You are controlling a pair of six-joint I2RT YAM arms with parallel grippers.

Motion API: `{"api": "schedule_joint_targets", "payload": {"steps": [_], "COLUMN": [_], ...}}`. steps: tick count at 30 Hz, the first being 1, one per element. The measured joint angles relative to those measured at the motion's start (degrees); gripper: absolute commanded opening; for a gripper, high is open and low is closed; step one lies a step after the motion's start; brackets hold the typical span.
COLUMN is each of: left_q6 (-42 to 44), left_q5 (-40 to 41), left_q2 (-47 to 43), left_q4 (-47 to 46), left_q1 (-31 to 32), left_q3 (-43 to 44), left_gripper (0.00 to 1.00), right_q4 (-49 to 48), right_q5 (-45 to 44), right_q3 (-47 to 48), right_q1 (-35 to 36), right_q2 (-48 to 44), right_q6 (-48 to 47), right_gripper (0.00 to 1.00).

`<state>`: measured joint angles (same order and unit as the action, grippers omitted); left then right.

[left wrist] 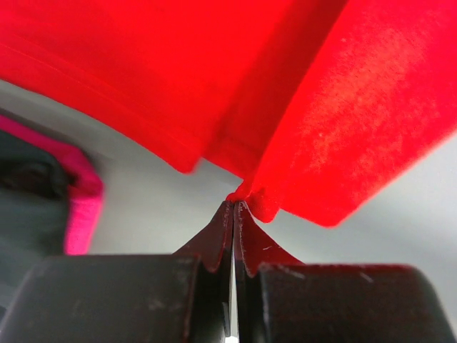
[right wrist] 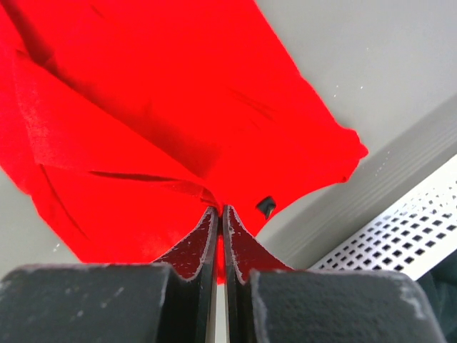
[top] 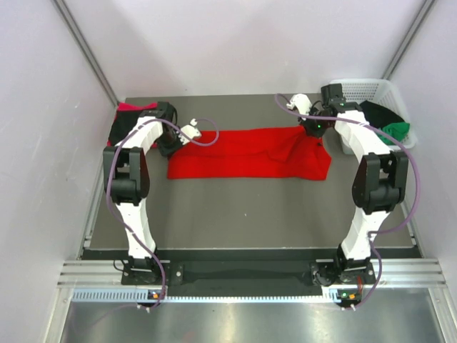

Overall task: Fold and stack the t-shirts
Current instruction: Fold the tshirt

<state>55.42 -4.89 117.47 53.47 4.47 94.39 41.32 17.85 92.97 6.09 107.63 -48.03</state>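
red t-shirt point(top: 250, 153), stretched in a long band near the far edge of the bench point(top: 250, 214), long axis running from left edge to right edge. pinched at left end by left gripper point(left wrist: 234, 206), at right end by right gripper point(right wrist: 220, 210), both clamped tight on cloth.

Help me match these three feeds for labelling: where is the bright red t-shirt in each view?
Top external: the bright red t-shirt lies stretched across the table's far half, between both hands.
Left wrist: the t-shirt fills the upper frame, an edge pinched in the left hand.
Right wrist: the t-shirt fills the upper left, an edge pinched in the right hand.
Shared landmark: the grey table, bare beside the cloth in all three.
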Motion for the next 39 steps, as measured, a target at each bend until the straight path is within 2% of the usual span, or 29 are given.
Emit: {"api": "schedule_joint_targets", "payload": {"steps": [5,25,26,27,28,31,33,37,39], "left_q6": [-0.3,-1.4,-1.5,-1.5,-1.7,-3.2,-5.1,-9.9,-11.9], "left_q5": [0.1,2.0,2.1,2.3,2.4,3.1,3.0,2.0,0.9], "left_q2": [2.1,2.9,3.1,3.3,3.4,3.4,2.9,-3.4,-9.6], "left_q4": [-0.3,-0.4,-0.4,-0.4,-0.5,-1.4,-2.7,-9.9,-13.7], "left_q1": [0.0,0.0,0.0,0.0,0.0,-0.1,-0.5,-1.2,-1.0], "left_q3": [3.0,3.5,3.5,3.5,3.5,3.5,3.4,-1.1,-5.2], "left_gripper": [0.00,0.00,0.00,0.03,0.18,0.34,0.38,0.47,0.45], "right_q4": [-0.2,-3.1,-3.1,-3.3,-3.2,-3.4,-4.2,-6.0,-5.8], "right_q5": [-0.2,-1.6,-1.6,-1.7,-1.7,-2.3,-2.6,-2.1,-0.6], "right_q3": [2.4,8.6,8.8,8.8,8.8,8.8,8.8,5.8,3.3], "right_q1": [0.0,0.0,0.0,0.0,0.1,0.1,0.1,0.1,0.2], "right_q2": [2.7,8.9,9.2,9.4,9.5,9.7,9.4,5.0,1.5], "right_q6": [0.8,3.1,3.2,3.3,3.6,4.8,6.4,8.2,8.0], "right_gripper": [0.00,0.00,0.02,0.17,0.24,0.36,0.51,0.52,0.46]}}
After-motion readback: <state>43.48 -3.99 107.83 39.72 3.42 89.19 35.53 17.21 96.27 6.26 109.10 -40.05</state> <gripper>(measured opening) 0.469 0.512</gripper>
